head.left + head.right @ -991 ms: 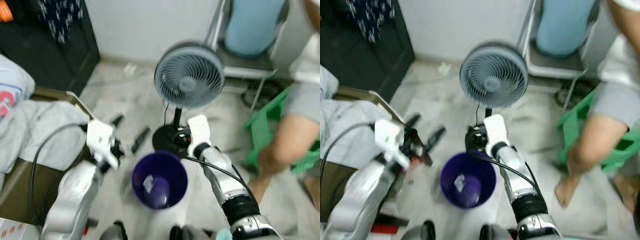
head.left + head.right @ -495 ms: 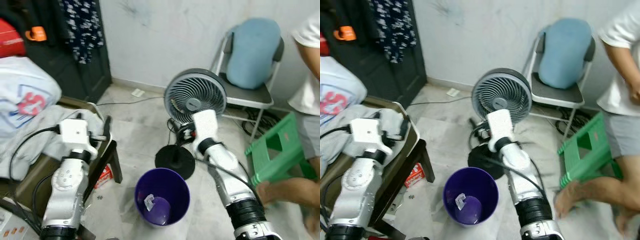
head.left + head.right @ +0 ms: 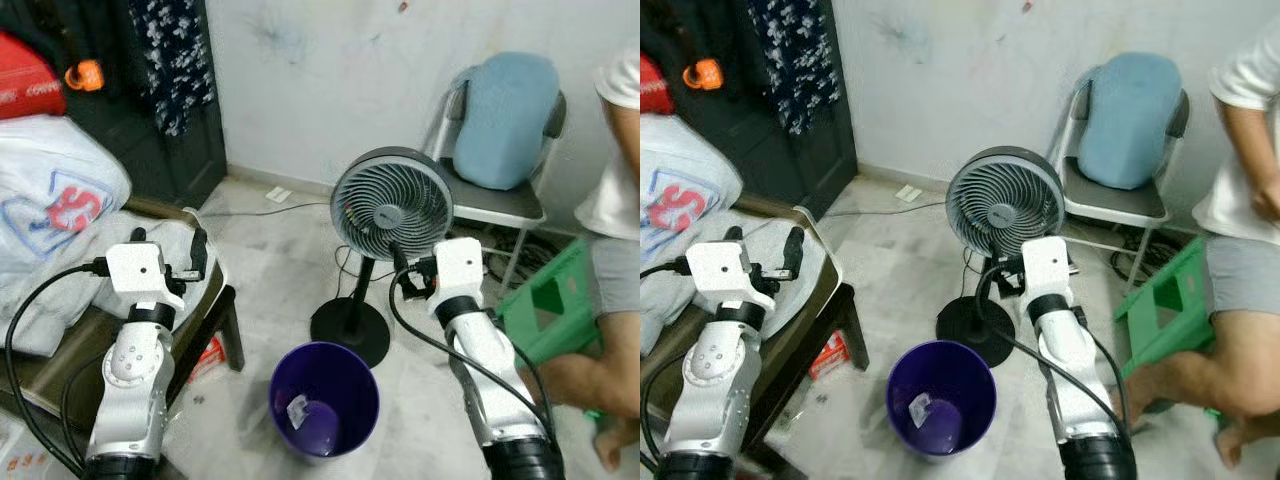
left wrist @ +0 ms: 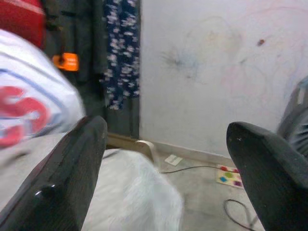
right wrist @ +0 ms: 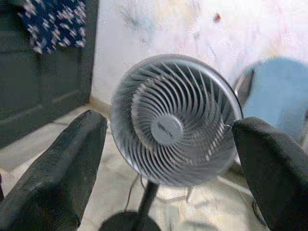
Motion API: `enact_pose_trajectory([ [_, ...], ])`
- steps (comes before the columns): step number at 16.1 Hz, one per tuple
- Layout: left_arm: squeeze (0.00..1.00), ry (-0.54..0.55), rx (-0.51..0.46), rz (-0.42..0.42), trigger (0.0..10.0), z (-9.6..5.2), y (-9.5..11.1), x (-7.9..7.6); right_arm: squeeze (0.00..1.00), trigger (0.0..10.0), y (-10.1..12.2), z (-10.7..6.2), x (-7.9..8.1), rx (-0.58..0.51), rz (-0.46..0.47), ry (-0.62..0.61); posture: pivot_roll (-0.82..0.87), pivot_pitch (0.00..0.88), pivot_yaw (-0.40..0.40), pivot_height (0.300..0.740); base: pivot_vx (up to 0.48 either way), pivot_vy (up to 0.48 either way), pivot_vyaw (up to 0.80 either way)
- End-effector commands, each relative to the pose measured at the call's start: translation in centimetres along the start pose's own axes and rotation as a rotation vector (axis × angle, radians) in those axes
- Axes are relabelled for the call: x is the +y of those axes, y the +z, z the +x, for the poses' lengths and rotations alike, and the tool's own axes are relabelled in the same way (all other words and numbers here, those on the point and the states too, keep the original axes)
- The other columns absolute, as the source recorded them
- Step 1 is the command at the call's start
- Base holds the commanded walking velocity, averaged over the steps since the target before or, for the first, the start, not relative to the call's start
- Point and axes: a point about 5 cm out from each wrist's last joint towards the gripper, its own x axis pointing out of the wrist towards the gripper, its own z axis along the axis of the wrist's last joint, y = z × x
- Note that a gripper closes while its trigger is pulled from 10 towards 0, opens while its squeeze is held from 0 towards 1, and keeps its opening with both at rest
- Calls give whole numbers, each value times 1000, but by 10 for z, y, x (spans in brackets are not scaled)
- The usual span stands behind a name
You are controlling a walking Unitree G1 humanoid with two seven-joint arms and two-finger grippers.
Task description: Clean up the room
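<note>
1. From the head cameras I see the purple bin (image 3: 324, 400) standing on the pale floor (image 3: 270, 270) between my two arms, low in the picture, with a small scrap of pale litter (image 3: 297, 405) lying inside it.
2. Just beyond the bin stands the grey pedestal fan (image 3: 390, 205) on its round black base (image 3: 348, 327), which sits close to the bin's far rim.
3. My left gripper (image 4: 166, 159) is raised over the grey cloth (image 3: 75, 270) on the dark low table (image 3: 215, 300); the wrist view shows its two black fingers spread wide with nothing between them, looking toward the white wall (image 4: 211, 72) and a dark patterned cloth (image 4: 122, 53) hanging by it.
4. My right gripper (image 5: 166, 163) is held up just beside the fan's pole; its wrist camera looks straight at the fan grille, fingers wide apart and empty.
5. The head views also show a folding chair (image 3: 1115, 200) with a blue cushion (image 3: 1127, 118) behind the fan, a green stool (image 3: 1165, 305), and a person (image 3: 1250, 200) in a white shirt and grey shorts at the right edge.
6. The left wrist view alone shows a small coloured toy (image 4: 230, 176) on the floor by the wall.
</note>
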Motion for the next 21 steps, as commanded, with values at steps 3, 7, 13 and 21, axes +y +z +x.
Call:
enact_pose_trajectory([
  [3,0,1,-23,17,10000,1,7,1,0,10000,15,-3,7,-61,-8,6,-101,0,-25,740,0,0,800],
  [7,0,19,-35,43,10000,0,12,4,0,10000,24,-3,11,-70,-2,25,-98,0,-37,740,0,0,800],
  [13,0,-10,-6,40,10000,-14,12,-1,0,10000,28,-9,3,-74,-30,-10,-95,0,-35,740,0,0,800],
  [21,0,-1,0,46,10000,-13,15,-1,0,10000,33,-11,6,-82,-35,-5,-96,0,-32,740,0,0,800],
])
